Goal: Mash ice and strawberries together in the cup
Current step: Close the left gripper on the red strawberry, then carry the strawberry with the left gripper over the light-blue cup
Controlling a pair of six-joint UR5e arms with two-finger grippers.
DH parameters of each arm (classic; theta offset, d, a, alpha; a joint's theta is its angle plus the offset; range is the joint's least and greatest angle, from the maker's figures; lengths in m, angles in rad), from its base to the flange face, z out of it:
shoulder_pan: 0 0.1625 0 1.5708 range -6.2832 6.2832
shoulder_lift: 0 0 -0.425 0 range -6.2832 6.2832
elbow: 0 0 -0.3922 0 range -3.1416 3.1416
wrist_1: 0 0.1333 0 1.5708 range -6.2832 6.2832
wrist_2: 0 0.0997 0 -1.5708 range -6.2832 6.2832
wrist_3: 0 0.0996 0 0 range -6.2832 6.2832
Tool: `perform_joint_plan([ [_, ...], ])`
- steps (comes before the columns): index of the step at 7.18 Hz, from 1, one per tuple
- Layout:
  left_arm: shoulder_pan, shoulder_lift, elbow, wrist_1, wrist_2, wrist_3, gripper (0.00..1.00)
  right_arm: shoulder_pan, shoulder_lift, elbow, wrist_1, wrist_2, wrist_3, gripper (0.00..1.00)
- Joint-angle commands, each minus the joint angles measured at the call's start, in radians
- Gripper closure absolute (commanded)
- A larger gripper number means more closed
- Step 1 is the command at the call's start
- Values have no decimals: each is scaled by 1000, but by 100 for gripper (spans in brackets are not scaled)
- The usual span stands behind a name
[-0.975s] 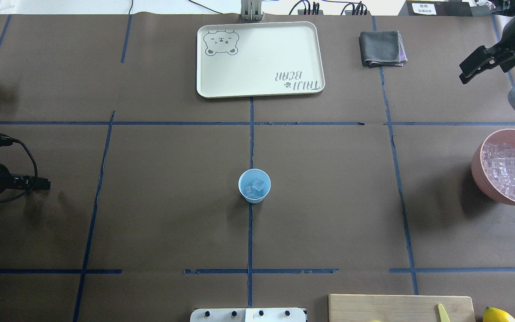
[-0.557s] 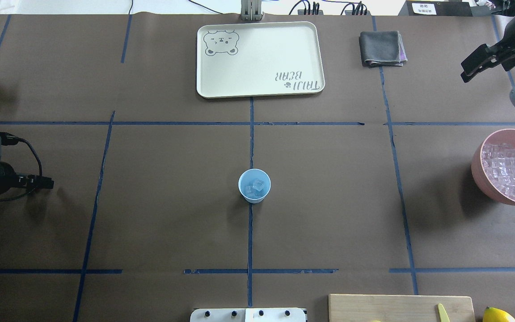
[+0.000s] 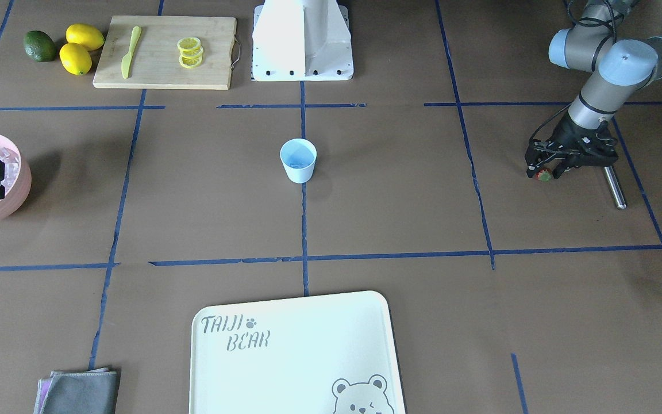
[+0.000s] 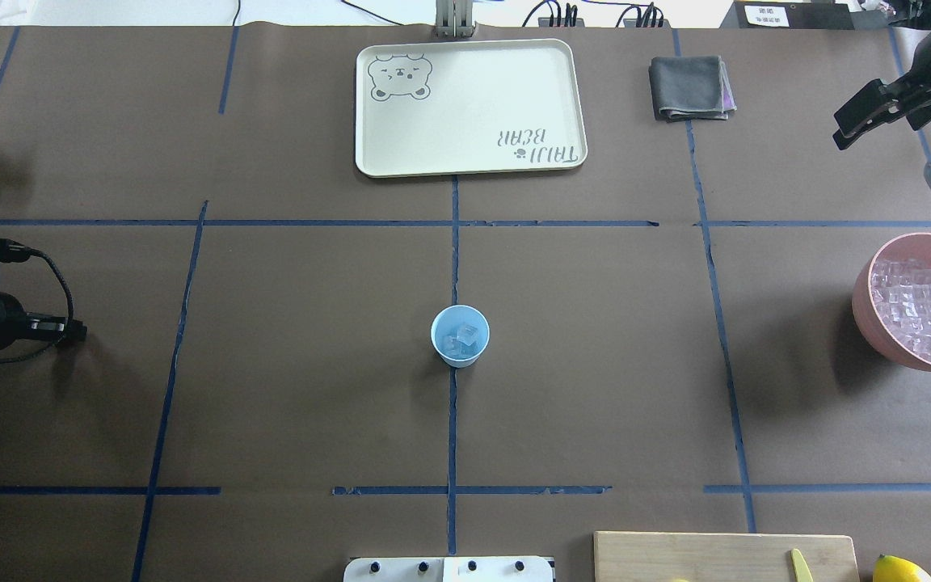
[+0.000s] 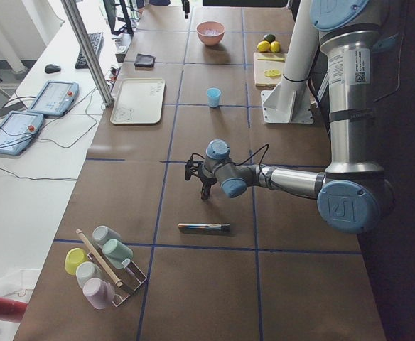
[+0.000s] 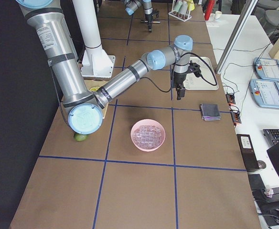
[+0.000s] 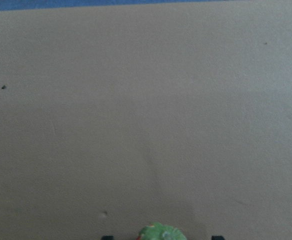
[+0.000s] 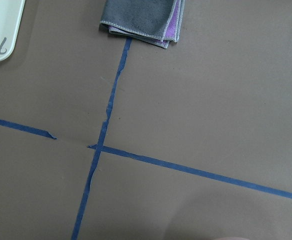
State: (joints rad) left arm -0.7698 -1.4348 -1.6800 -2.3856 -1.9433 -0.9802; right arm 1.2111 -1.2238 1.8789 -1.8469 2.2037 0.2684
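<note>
The light-blue cup point(image 4: 460, 335) stands at the table's centre with a few ice cubes point(image 4: 463, 338) in it. More ice point(image 4: 918, 311) fills the pink bowl point(image 4: 861, 307) at the right edge. My left gripper point(image 3: 545, 172) points down at the table's far left and is closing around the strawberry point(image 3: 545, 176). The berry's green top shows at the bottom of the left wrist view point(image 7: 161, 233). My right gripper point(image 4: 837, 136) hangs open and empty above the table beyond the bowl, near the grey cloth.
A metal rod point(image 3: 615, 184) lies beside the left gripper. A cream tray point(image 4: 469, 105) and a folded grey cloth point(image 4: 688, 87) sit at the far edge. A cutting board point(image 3: 164, 69) with lemon slices, a knife, lemons point(image 3: 81, 49) and an avocado stands near the robot's base.
The left gripper shifted slightly and its fingers drew in around the strawberry. The right gripper has not moved. The cup has not moved.
</note>
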Motion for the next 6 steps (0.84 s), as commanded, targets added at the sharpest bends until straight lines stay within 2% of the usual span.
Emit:
perform_joint_plan([
  [1,-6,7,-13,3,-14,0,100,5,0,0,0,4,0,1],
  [2,-11,4,-50,12,-63,-2,100,27,-17,0,0,25,-6,1],
  [3,-44,-12,-120,131,-84,0,100,68,-40,-4,2,66,-38,1],
  [4,-49,-73,-244,348,-88,-2,100,123,-63,-32,6,101,-113,1],
  [5,-48,-175,-327,537,-89,-17,100,163,-95,-56,9,112,-189,1],
  [6,-40,-331,-358,709,-91,-111,100,218,-120,-116,71,116,-249,1],
])
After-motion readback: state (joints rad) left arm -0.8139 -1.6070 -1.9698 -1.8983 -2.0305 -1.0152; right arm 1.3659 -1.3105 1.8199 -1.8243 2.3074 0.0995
